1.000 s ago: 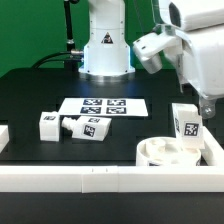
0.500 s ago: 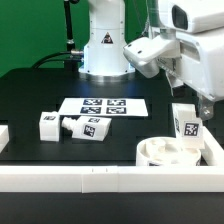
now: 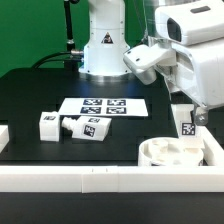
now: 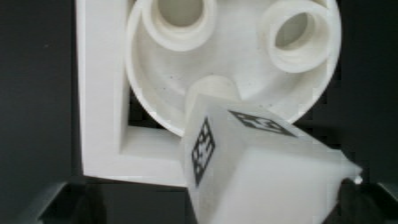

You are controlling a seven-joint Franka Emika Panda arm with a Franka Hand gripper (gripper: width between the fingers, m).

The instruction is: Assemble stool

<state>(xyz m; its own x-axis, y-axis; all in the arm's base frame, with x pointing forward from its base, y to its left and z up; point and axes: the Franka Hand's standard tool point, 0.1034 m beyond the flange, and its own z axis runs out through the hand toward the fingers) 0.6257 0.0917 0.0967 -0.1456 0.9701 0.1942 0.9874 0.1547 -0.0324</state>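
Observation:
The round white stool seat [image 3: 168, 153] lies in the front corner at the exterior view's right, sockets up. It fills the wrist view [image 4: 222, 55], where two sockets show. My gripper [image 3: 187, 108] is open above a white tagged leg [image 3: 187, 124] that stands by the seat's far edge. In the wrist view the leg [image 4: 267, 160] stands beside the seat's rim, tilted, with my dark fingers [image 4: 64, 202] on either side of it. Two more tagged legs [image 3: 50, 124] [image 3: 88, 127] lie on the black table at the exterior view's left.
The marker board [image 3: 102, 106] lies flat at mid-table. A long white border rail [image 3: 90, 178] runs along the front edge, with a side rail [image 3: 213, 150] by the seat; the rail also shows in the wrist view [image 4: 102, 100]. The robot base [image 3: 103, 45] stands behind.
The arm has swung toward the exterior view's left and come down a little. The leg by the seat has not moved. The two loose legs have not moved.

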